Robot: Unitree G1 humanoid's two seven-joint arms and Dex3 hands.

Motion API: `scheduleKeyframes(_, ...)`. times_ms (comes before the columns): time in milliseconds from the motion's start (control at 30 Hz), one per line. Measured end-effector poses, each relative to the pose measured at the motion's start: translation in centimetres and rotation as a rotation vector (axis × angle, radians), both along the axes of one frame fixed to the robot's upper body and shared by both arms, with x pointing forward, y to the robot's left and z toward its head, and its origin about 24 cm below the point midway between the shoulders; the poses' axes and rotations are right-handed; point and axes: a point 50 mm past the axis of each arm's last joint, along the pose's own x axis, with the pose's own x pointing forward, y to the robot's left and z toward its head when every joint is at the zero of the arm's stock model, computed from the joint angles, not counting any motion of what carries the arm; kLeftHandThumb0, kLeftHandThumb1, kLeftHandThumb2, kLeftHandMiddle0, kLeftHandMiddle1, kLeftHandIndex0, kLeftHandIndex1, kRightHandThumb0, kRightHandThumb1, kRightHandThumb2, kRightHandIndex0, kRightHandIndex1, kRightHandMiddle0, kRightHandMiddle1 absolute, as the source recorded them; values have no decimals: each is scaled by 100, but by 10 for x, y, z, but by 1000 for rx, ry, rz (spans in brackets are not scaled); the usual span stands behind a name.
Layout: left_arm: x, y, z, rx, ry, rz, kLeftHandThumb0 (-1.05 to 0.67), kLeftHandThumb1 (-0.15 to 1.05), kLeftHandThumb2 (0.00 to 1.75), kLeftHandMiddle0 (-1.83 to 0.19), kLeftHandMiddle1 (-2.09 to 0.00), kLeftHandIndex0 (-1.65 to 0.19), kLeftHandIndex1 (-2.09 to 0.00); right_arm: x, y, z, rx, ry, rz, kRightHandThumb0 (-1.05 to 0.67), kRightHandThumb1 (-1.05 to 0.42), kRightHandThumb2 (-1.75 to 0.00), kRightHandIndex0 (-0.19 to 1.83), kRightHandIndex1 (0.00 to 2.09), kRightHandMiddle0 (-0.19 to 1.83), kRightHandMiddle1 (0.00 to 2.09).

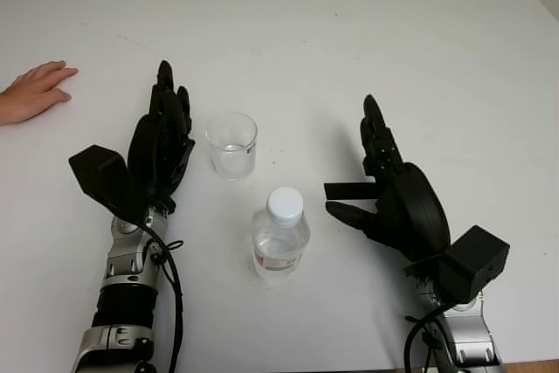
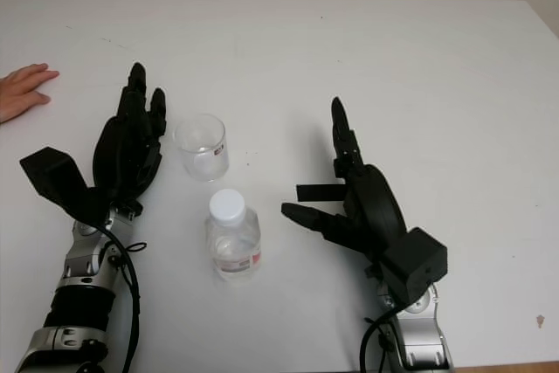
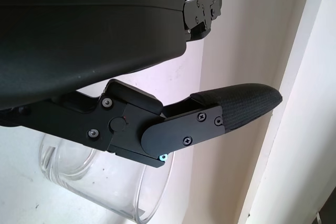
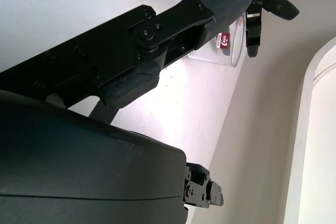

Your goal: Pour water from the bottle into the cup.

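A clear plastic water bottle point(image 1: 280, 235) with a white cap point(image 1: 285, 203) stands upright on a white table point(image 1: 419, 67), the landmark of this scene. Just beyond the bottle, a little toward the robot's left side, a clear plastic cup point(image 1: 232, 144) stands upright, apart from the bottle and with only a trace of water at its bottom.

The robot's left hand point(image 1: 162, 141) lies to the left of the bottle and just beside the cup, open and holding nothing, its fingers pointing away from the robot. The right hand point(image 1: 389, 185) is to the right of the bottle, also open and empty, its thumb point(image 1: 349, 214) reaching toward the bottle with clear table between them.

A person's bare hand point(image 1: 33, 90) rests on the table well beyond and to the left of the bottle, at the picture's edge.

The left wrist view adds a close look at the cup's rim point(image 3: 94, 182) beneath that hand's black shell, with one padded fingertip point(image 3: 247, 106) extended past it; whether the hand touches the cup cannot be told there. The right wrist view looks past its own finger point(image 4: 184, 19) to the cup point(image 4: 233, 40) and the left hand's fingers point(image 4: 254, 30) beyond it; a small red label point(image 4: 224, 40) shows on the cup wall.
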Motion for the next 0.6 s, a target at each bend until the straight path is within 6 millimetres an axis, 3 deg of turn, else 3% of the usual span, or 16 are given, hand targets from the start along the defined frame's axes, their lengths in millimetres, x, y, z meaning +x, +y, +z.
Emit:
scheduleKeyframes(433,0,1,1,-3,-6,7,-83,105,72,18,-5,18,-2,-1,0,-2,14,24,25,-98,-88,-5,-19,0,-19,0)
scheduleKeyframes(600,0,1,2,-4,-7,3,-83,105,71,19,-4,19,-1,-7,-2,19,2,-37,111,-100,-87,-5,-19,0,-19,0)
